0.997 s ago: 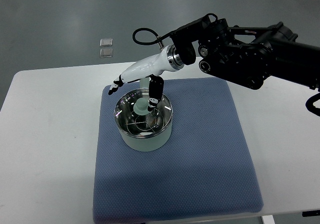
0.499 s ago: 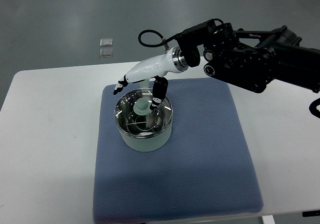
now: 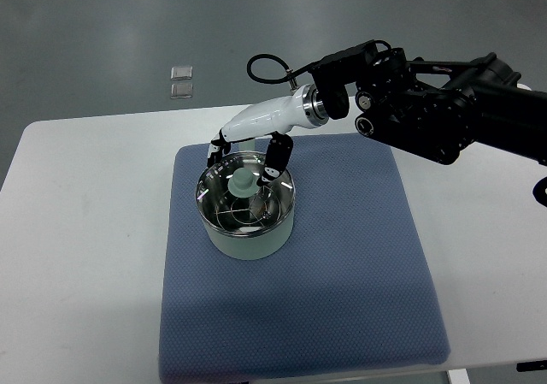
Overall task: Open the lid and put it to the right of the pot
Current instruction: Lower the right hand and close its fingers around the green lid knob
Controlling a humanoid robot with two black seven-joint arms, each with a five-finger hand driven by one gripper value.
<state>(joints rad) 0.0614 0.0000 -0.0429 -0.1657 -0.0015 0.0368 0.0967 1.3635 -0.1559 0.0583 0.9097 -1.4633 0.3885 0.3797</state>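
A pale green pot stands on the left part of a blue mat. Its glass lid with a pale green knob sits on the pot. My right hand, white with black fingertips, reaches in from the right and hovers over the far rim of the lid. Its fingers are spread on the far side of the knob, the thumb hangs to the knob's right. Nothing is held. The left arm is out of view.
The mat lies on a white table. The black right arm spans the far right side of the table. Two small clear packets lie on the grey floor beyond the table.
My right hand has drawn back to the right by a few centimetres over the last second and sits slightly nearer the knob. The lid and pot have not moved.
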